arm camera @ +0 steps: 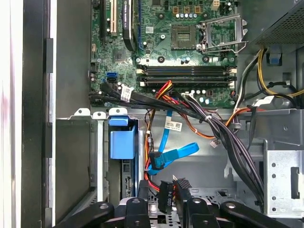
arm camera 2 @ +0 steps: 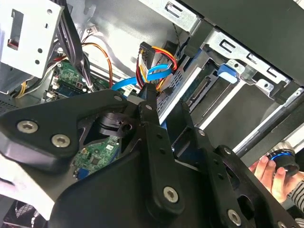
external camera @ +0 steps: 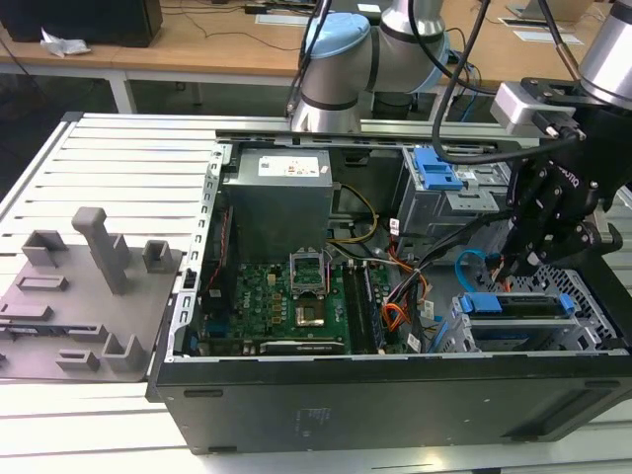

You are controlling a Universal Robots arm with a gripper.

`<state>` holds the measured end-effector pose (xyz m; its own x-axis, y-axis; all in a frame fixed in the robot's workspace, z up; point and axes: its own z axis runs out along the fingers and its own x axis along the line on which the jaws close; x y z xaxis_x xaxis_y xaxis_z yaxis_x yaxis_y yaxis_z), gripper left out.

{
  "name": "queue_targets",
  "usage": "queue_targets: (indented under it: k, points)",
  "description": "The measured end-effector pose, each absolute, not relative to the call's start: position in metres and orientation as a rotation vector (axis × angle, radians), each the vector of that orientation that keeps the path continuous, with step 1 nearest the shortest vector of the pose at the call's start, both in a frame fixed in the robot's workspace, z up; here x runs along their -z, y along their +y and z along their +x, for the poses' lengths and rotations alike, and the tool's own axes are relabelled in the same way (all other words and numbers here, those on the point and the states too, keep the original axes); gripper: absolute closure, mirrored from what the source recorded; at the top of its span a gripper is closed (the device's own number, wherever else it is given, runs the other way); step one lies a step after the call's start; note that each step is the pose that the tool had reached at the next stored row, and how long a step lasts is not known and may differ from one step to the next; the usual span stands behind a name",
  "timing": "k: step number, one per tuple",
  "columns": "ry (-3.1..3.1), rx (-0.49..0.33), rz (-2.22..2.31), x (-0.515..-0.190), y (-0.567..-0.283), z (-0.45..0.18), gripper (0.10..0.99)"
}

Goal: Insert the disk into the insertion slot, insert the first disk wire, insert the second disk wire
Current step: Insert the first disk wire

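Exterior view: disk (external camera: pixel 515 304) just beneath claw (external camera: pixel 525 265).

disk (external camera: pixel 515 304) – blue carrier, flat in slot, beneath jaws | insertion slot (external camera: pixel 474 336) – low perforated silver cage, occupied | second disk wire (arm camera: pixel 173 153) – light-blue flat cable, looped, near jaws

At the exterior view's lower right the disk (external camera: pixel 518 304) is seated in the slot (external camera: pixel 462 334), with the gripper (external camera: pixel 528 259) placed just above; the motherboard (external camera: pixel 286 296) is set at centre, the power supply (external camera: pixel 278 197) above it.
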<state>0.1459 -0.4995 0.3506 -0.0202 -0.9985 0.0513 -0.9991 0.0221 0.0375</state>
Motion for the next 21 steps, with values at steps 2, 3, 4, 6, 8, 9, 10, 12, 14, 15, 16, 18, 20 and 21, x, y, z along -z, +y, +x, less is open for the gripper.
queue_targets:
  k: [2, 3, 4, 6, 8, 9, 10, 12, 14, 15, 16, 18, 20, 21]
  points:
    - [-2.200, -0.014, 2.154, -0.351, -0.499, 0.146, 0.725]
    - [-2.200, -0.014, 2.154, -0.351, -0.500, 0.146, 0.725]
    - [-2.200, -0.014, 2.154, -0.350, -0.500, 0.146, 0.737]
    - [-2.200, -0.014, 2.154, -0.351, -0.500, 0.146, 0.804]
    - [-2.200, -0.014, 2.154, -0.351, -0.500, 0.146, 0.906]
    - [-2.200, -0.014, 2.154, -0.351, -0.500, 0.146, 0.906]
    - [-2.200, -0.014, 2.154, -0.351, -0.500, 0.146, 0.906]
    - [-2.200, -0.014, 2.154, -0.350, -0.500, 0.146, 0.906]
    - [-2.200, -0.014, 2.154, -0.351, -0.500, 0.146, 0.906]
    - [-2.200, -0.014, 2.154, -0.351, -0.501, 0.146, 0.906]
    - [-2.200, -0.014, 2.154, -0.351, -0.503, 0.146, 0.906]
    - [-2.200, -0.014, 2.154, -0.350, -0.510, 0.146, 0.906]
    - [-2.200, -0.014, 2.154, -0.351, -0.520, 0.146, 0.906]
    - [-2.200, -0.014, 2.154, -0.350, -0.525, 0.146, 0.906]
